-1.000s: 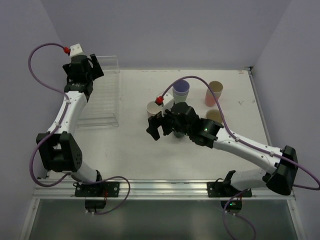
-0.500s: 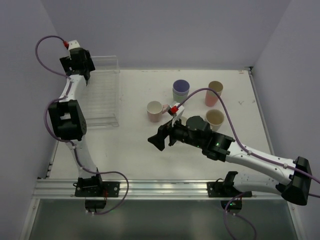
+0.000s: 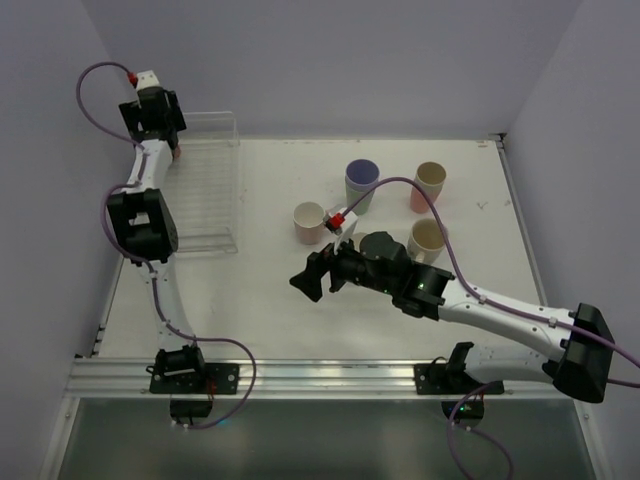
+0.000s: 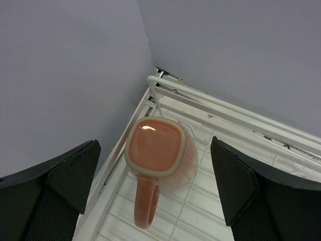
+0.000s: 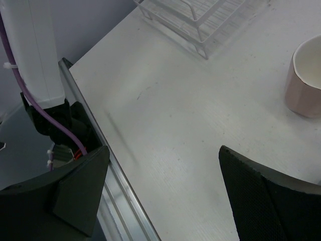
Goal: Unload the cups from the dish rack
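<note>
Reaching for salmon glazed handled mug (image 4: 158, 160), seemingly upturned in far-left corner of white wire dish rack (image 3: 205, 190). Left hand (image 4: 154, 141) spread wide directly above, gripping nothing. Next, likely: descend, straddle mug body, close. Right hand (image 3: 312, 276) spread, empty, right of rack.

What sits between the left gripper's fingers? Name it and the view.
An upside-down orange mug in the dish rack corner, clear of both open fingers; the left wrist view shows it.
</note>
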You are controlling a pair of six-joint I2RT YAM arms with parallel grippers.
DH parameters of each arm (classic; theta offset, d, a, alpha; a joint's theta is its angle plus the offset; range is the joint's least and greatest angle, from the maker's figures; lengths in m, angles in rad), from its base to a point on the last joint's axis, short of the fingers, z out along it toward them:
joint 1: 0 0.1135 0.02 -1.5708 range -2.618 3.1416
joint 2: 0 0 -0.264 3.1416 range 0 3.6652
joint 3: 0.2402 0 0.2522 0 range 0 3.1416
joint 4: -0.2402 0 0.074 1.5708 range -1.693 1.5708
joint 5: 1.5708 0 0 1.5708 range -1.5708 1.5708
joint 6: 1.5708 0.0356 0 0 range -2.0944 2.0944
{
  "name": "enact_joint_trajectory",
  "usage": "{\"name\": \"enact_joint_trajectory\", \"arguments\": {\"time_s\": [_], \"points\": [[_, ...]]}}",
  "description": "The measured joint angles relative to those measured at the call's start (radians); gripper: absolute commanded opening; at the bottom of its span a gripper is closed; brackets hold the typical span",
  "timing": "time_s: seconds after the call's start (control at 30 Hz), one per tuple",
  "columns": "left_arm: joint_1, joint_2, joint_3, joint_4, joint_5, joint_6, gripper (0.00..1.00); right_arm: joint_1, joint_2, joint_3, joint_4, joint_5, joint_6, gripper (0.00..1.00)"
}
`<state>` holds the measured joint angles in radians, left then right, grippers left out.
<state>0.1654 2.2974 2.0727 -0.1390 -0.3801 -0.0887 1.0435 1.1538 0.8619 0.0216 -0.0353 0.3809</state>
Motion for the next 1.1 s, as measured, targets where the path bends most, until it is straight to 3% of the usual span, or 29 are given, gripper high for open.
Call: {"name": "enact_joint_trajectory", "arguments": {"time_s": [0.3,0.43,0.53,0.73,1.1], "points": [[0.006,0.071,0.03,0.002,0.022,-0.001,0.9,0.0,0.031,0.003,0.003,0.0,0.0,0.91],[0.006,0.086,0.031,0.005,0.033,0.002,0.75,0.0,0.044,0.015,0.002,0.0,0.0,0.91],[0.01,0.091,0.034,0.018,0.042,0.003,0.58,0.0,0.066,0.04,0.005,-0.001,0.0,0.91],[0.011,0.09,0.024,0.034,0.06,0.004,0.35,0.0,0.085,0.049,0.009,-0.001,0.0,0.91],[0.011,-0.104,-0.233,0.085,0.136,-0.056,0.2,0.0,0.09,0.05,0.035,-0.008,0.019,0.91]]}}
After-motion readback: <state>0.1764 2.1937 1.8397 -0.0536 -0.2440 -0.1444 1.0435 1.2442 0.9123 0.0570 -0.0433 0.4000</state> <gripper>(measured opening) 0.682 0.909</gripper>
